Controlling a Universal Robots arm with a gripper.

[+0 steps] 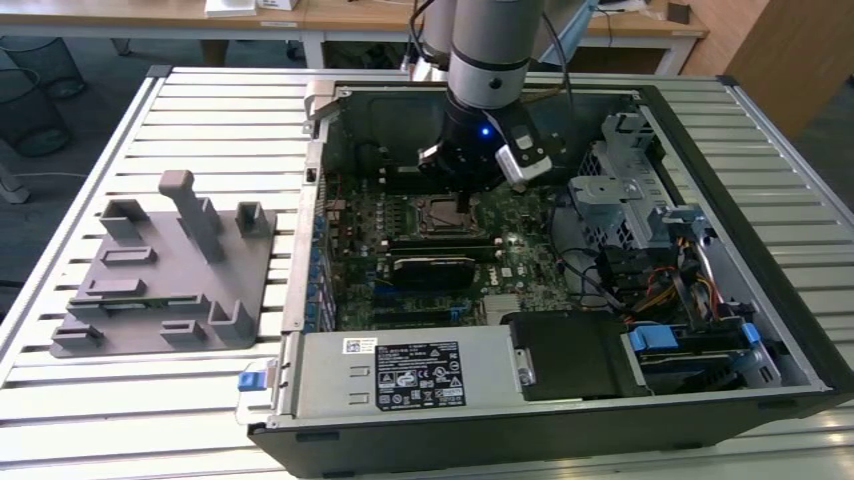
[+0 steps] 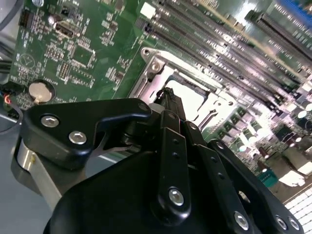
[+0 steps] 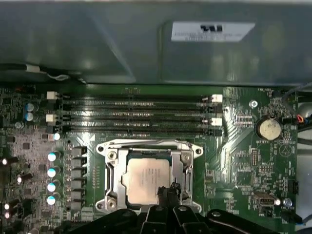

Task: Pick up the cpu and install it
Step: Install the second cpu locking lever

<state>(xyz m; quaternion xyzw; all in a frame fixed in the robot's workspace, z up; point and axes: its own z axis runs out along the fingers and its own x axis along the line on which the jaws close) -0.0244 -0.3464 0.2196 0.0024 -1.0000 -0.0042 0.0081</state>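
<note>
The cpu (image 3: 146, 178) is a pale silvery square chip lying flat in the open metal socket frame (image 3: 113, 168) on the green motherboard inside the computer case (image 1: 747, 300). My gripper (image 3: 166, 191) hangs straight over the socket, its black fingers drawn together, their tips at the chip's edge. In the second wrist view the gripper (image 2: 168, 93) points down at the socket, and part of the cpu (image 2: 195, 100) shows pale beyond the tips. In the exterior view the gripper (image 1: 463, 205) reaches down into the case over the socket (image 1: 441, 212). Whether the tips touch the chip I cannot tell.
Memory slots (image 3: 136, 114) run beside the socket, and a coin battery (image 3: 269, 128) lies off to one side. A black ribbed block (image 1: 430, 270) sits on the board nearer the camera. A grey plastic tray (image 1: 160, 280) with upright posts stands on the slatted table at the exterior view's left.
</note>
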